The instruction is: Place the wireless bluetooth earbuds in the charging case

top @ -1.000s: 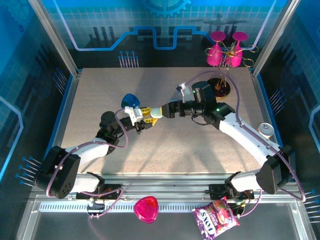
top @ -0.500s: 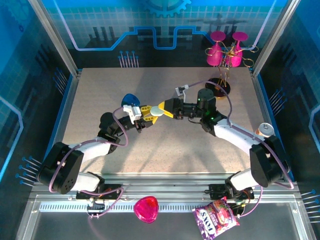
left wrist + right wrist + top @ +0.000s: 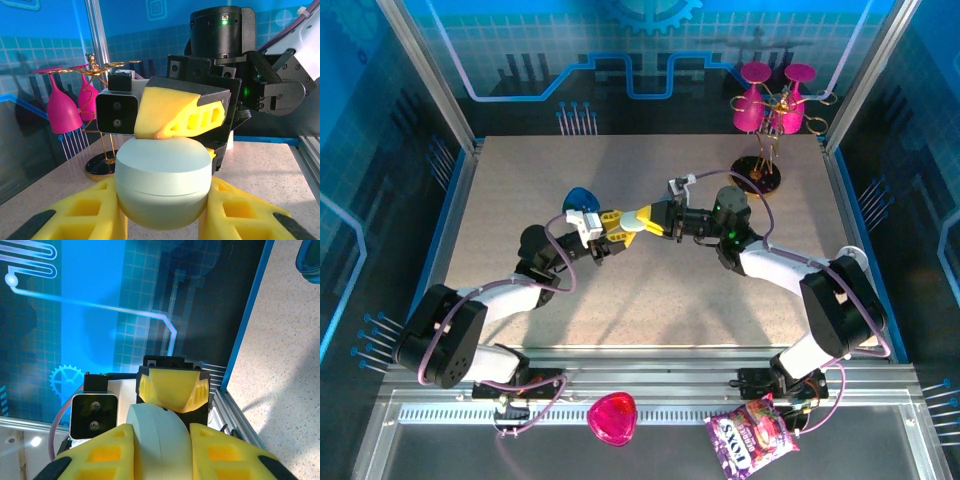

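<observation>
The charging case (image 3: 632,226) is a pale whitish oval pebble with its lid closed, held in the air above the middle of the table. My left gripper (image 3: 613,224) is shut on it from the left; in the left wrist view the charging case (image 3: 162,177) sits between my yellow fingers (image 3: 90,212). My right gripper (image 3: 648,218) meets it from the right and is shut on the same case (image 3: 160,440), one finger on each face. The right gripper's finger (image 3: 170,112) rests on the lid. The earbuds are out of view.
A blue rounded object (image 3: 580,198) lies on the table just behind the left gripper. Pink wine glasses (image 3: 770,105) hang on a gold rack with a black base (image 3: 758,172) at the back right. A pink heart-shaped box (image 3: 612,418) and a snack bag (image 3: 752,438) lie in front of the arms.
My right gripper has rolled, come in to the left and shut on the case. My left gripper has kept its hold and place.
</observation>
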{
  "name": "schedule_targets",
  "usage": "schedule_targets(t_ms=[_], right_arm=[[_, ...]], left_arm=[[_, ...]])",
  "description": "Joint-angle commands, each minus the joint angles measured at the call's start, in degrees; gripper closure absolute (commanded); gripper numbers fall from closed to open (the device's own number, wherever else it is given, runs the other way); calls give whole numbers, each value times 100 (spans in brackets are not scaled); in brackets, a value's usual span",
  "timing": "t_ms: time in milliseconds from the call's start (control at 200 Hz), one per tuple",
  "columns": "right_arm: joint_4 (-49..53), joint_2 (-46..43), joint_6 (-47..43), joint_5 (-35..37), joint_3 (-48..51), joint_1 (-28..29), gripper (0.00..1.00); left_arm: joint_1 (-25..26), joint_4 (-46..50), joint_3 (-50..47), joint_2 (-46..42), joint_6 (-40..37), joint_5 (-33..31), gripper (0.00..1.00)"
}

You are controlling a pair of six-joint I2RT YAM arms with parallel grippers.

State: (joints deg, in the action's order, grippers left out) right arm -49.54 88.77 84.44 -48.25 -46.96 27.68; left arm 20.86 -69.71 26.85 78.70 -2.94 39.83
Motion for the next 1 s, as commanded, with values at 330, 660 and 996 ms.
schedule_targets(t_ms=[330, 660, 996], right_arm=[[3, -27, -48, 168, 94, -200, 87], [1644, -296, -1307, 664, 113, -545, 87], [3712, 20, -3168, 1984, -259, -804, 87]], left_arm=[[37, 78, 18, -39, -181, -151, 41], [34, 335, -129, -247, -299, -316, 8], [336, 2434, -28, -320, -768, -822, 1]])
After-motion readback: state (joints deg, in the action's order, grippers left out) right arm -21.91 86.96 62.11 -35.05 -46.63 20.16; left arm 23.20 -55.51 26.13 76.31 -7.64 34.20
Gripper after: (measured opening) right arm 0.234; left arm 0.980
